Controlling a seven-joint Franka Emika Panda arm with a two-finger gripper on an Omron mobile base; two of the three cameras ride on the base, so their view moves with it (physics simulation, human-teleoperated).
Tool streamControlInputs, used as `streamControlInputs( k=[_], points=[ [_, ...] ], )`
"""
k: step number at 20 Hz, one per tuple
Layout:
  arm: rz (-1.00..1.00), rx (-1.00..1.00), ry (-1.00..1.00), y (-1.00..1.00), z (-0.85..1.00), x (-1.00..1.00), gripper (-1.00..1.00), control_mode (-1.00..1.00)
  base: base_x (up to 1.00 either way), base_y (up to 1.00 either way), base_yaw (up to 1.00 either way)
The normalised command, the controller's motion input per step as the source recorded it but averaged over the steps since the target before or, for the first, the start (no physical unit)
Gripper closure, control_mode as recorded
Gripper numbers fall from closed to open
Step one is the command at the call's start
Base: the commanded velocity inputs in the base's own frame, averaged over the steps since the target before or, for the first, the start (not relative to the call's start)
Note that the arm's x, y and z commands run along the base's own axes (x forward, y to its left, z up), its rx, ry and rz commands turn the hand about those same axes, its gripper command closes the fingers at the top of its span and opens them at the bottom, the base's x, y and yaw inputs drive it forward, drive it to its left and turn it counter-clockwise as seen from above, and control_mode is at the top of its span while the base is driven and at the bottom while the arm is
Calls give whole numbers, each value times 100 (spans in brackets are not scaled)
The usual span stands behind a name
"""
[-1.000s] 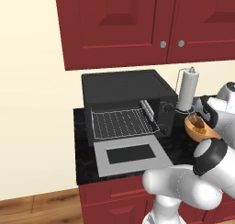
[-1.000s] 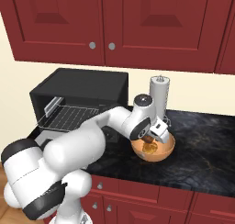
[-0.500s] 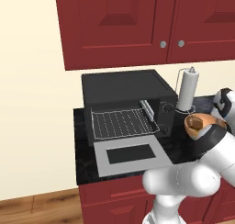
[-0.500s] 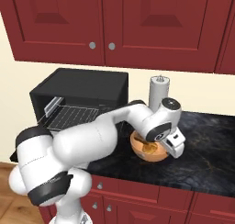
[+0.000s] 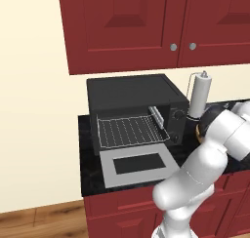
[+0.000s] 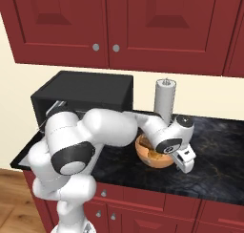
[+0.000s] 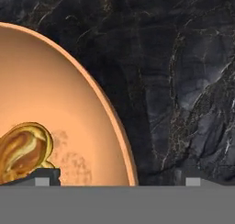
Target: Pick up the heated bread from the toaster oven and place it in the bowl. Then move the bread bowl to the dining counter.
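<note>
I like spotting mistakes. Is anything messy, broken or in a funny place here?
Nothing spilled or broken. The toaster oven door hangs open with its rack bare. The bread lies inside the bowl, which sits upright on the black counter. The open tool straddles the bowl's rim.

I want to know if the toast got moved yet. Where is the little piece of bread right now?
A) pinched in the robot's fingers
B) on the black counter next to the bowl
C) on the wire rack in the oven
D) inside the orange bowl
D: in the hand view the bread lies on the pale inside of the bowl, and the toaster oven rack sits bare.
</note>
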Motion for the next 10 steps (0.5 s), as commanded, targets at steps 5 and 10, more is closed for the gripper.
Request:
streamControlInputs(
  k=[5,10],
  points=[
    [-1,0,0,1,-22,39,100,-100,0,0,0],
    [0,0,0,3,0,0,100,-100,0,0,0]
  ],
)
